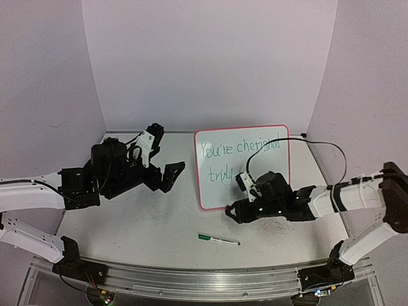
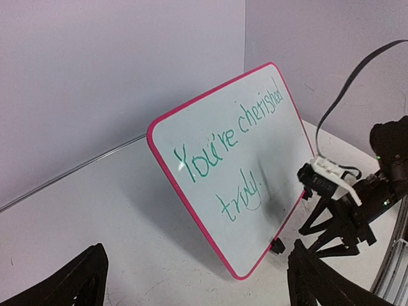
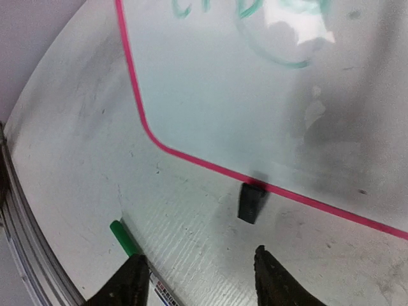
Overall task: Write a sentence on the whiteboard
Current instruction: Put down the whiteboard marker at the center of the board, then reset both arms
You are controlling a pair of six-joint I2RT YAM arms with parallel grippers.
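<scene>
The whiteboard (image 1: 217,185) with a pink-red frame stands tilted on the table, also in the left wrist view (image 2: 191,115) and the right wrist view (image 3: 210,102). The sentence (image 1: 239,150) in green cursive reads "You're cherished" with "truly" below, also in the left wrist view (image 2: 229,134). A green-capped marker (image 1: 218,239) lies on the table in front, loose, also in the right wrist view (image 3: 124,238). My left gripper (image 1: 171,175) is open and empty left of the board. My right gripper (image 1: 231,212) is open and empty at the board's lower edge, near a black foot (image 3: 251,203).
White walls enclose the table on three sides. A metal rail (image 1: 191,280) runs along the near edge. Faint grey scribble marks (image 1: 277,226) show on the tabletop by the right arm. A black cable (image 1: 306,143) arcs over the board's right side.
</scene>
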